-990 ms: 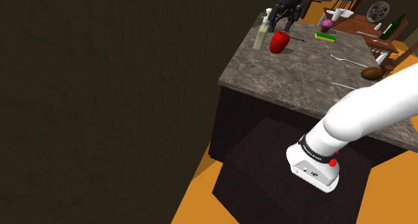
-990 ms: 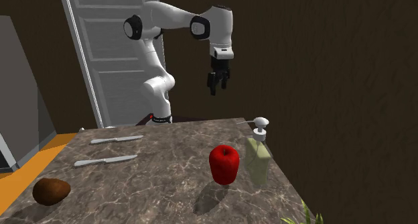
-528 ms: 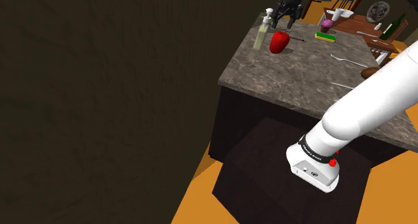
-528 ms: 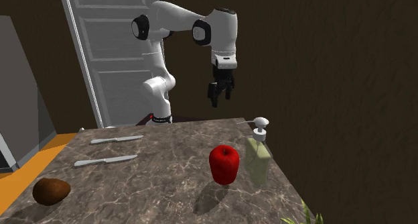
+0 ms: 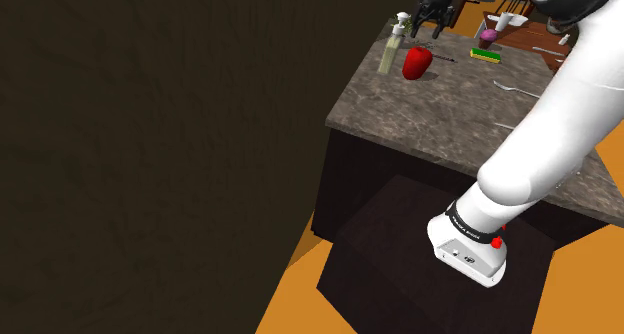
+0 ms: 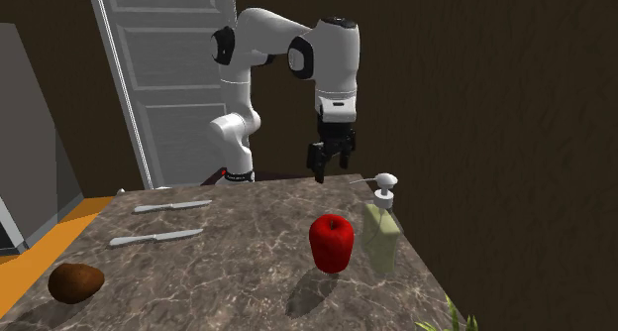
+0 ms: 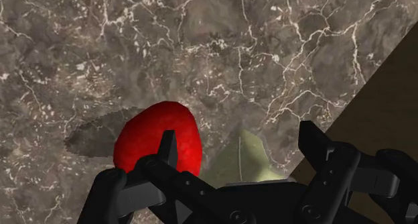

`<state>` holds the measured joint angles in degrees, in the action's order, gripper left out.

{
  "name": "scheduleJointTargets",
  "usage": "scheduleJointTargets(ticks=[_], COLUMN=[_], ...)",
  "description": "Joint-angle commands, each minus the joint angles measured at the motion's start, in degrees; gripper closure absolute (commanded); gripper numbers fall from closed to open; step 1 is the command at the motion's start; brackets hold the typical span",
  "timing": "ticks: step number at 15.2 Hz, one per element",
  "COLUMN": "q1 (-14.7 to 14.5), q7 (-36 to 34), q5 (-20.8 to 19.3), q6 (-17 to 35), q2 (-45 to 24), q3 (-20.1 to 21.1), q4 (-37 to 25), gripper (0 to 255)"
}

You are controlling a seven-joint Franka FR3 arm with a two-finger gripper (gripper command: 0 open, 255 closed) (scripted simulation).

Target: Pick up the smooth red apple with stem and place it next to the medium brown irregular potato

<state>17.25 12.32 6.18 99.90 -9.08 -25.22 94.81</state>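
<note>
Potato point(image 6: 76, 281) sits on the near corner of the desk point(image 6: 238, 279), same spot as a second ago. Apple point(image 6: 331, 242) is further in, upright on the desk, stem up, just beside the soap bottle point(image 6: 380, 235); can't tell if they touch. Neither has shifted. Apple and potato are well apart, so the carry is all still to do.

Two knives point(image 6: 172, 206) lie beyond, untouched.

Main change: claw point(image 6: 330, 161) has dropped steadily over the last second and come forward toward the apple. A second ago it hung higher up against the dark wall; now it's low, just above the desk's far edge, behind the apple and bottle. The arm has stretched out with it, and in the shoulder view the white forearm now sweeps across that view's right side of the desk.

Claw is open, fingers spread wide, holding nothing. From the wrist camera the apple sits under one finger point(image 7: 167, 149), not in the gap; the bottle lies more under the middle.

Read: approach phase, grasp not started. Claw likely needs to shift sideways off the bottle and centre on the apple before going lower, else it may knock the bottle.
</note>
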Motion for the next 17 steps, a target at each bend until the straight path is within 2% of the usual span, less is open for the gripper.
scheduleJointTargets(ticks=[1,7,14,17], q1=[1.9,8.8,7.9,7.8], q7=[1.5,4.0,4.3,4.3], q5=[1.9,7.5,7.4,7.5], q6=[-1.0,-5.3,0.4,0.8], q2=[-4.3,-17.1,-16.6,-16.6], q3=[-0.9,-1.9,-1.7,-1.7], q4=[-4.7,-20.3,-14.2,-13.7], gripper=[0,0,0,0])
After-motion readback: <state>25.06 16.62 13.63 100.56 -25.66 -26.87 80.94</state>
